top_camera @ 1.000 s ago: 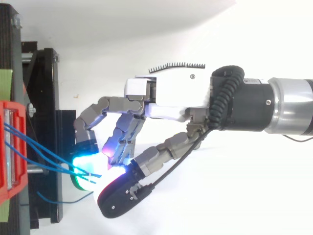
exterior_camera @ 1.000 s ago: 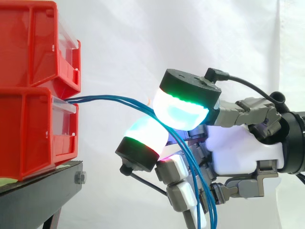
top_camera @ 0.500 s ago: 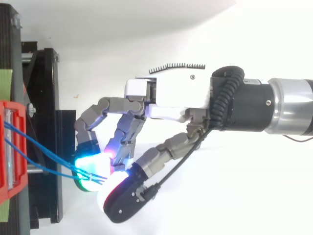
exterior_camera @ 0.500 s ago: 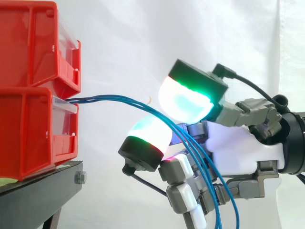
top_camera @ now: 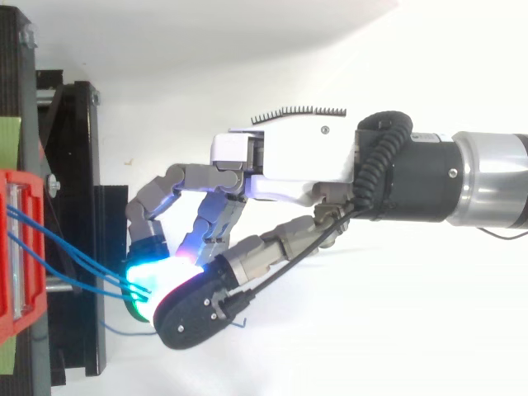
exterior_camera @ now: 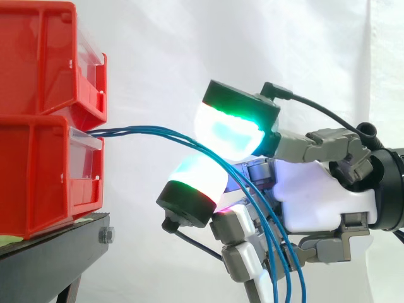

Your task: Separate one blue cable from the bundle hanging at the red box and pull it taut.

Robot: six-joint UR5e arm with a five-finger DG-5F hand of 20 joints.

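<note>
Side view: the hand [exterior_camera: 322,202] is seen curled round the blue cables [exterior_camera: 158,130], which pass between its upper pad [exterior_camera: 230,129] and lower pad [exterior_camera: 196,180]. Compared with half a second ago, the upper pad has been brought toward the bins, but the gap over the strands is about the same. Several strands are enclosed together, not one. From the hand they are led in a shallow arc to the lower red bin [exterior_camera: 38,170] on the black stand [exterior_camera: 50,252]. Separation and tautening are judged not yet done.

Red bins [exterior_camera: 44,126] wall the left, blue cables [exterior_camera: 151,131] cross, above lies open.
</note>
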